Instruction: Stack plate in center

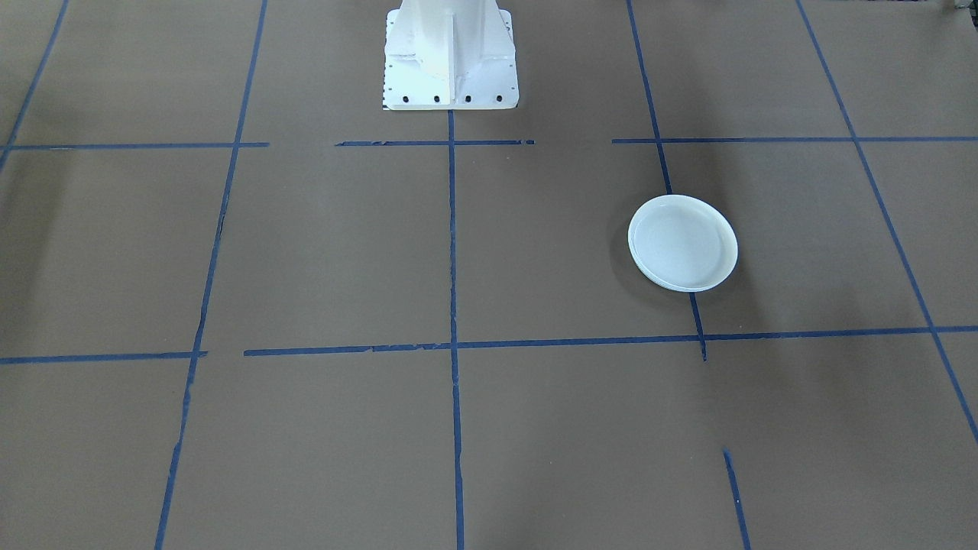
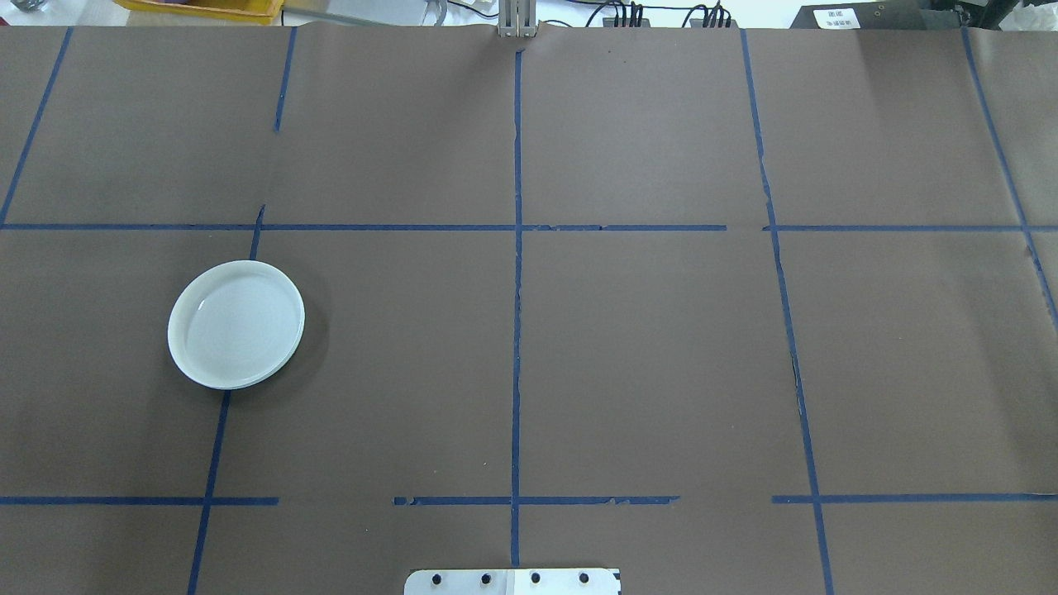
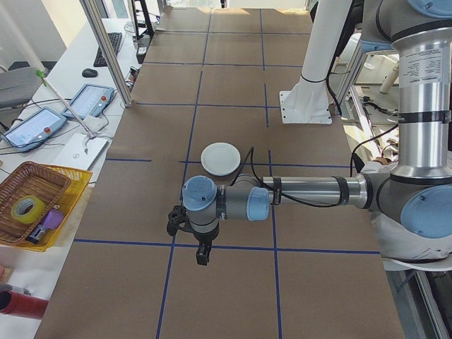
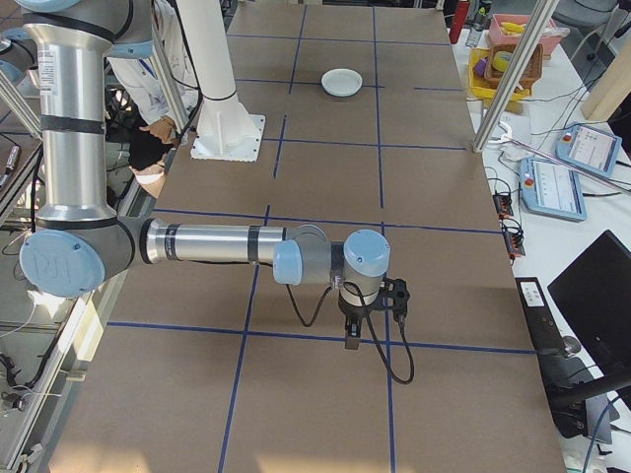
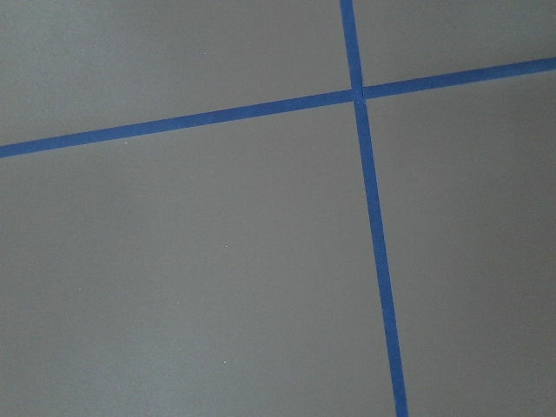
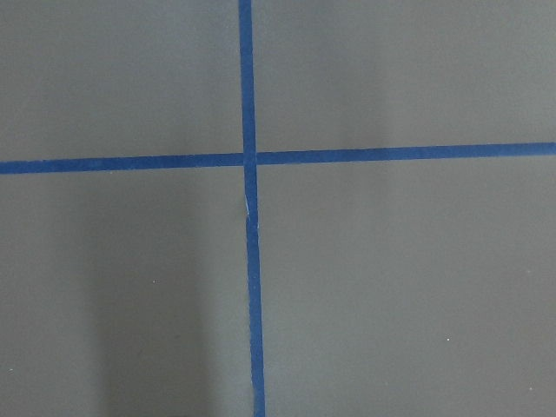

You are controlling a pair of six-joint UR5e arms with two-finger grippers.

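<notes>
Pale bluish-white round plate (image 2: 236,324) lay on blue tape — left gripper (image 3: 189,233) and right gripper (image 4: 369,307) far off, jaw states unclear.

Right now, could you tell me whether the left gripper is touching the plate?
Apart. In the exterior left view the left gripper hangs over bare table well short of the plate, and the overhead view shows the plate lying alone.

Silver tube arms (image 3: 311,191) with pale blue joint caps (image 3: 200,192), black cable (image 4: 394,370) looping off each wrist, black grippers (image 4: 352,338), and a white bolted base (image 1: 451,57) at top centre.
</notes>
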